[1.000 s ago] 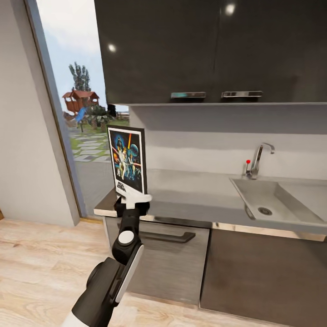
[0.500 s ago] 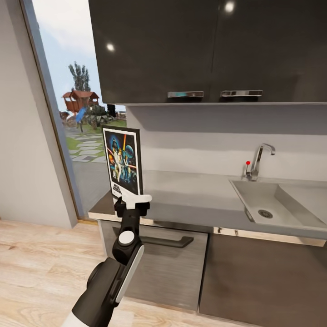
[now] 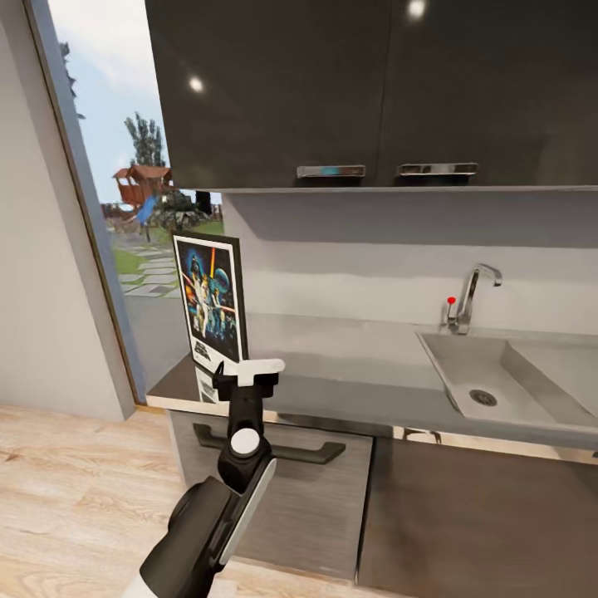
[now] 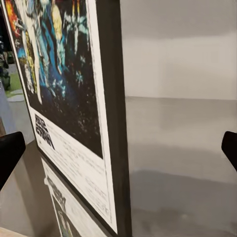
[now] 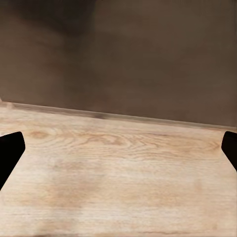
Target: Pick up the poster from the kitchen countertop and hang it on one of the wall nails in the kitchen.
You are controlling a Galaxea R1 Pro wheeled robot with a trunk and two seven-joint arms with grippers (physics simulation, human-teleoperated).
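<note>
The upright, black-framed Star Wars poster (image 3: pixel 211 320) stands at the window end of the grey polished countertop (image 3: pixel 349 378), far from the sink, between the apart fingers of the left pincer (image 3: pixel 249 371); it seems light, stiff and thin, so I would clamp its lower frame edge.

Head view faces the kitchen countertop (image 3: pixel 349 374); left wrist views it closely; right wrist faces floor (image 5: pixel 118 177).

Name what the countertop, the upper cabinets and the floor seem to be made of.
Kitchen countertop: polished grey slab, possibly stone or composite, with clear reflections. Upper cabinets: dark, glossy panels that mirror ceiling lights. Floor: pale wood planks, with grain showing.
</note>
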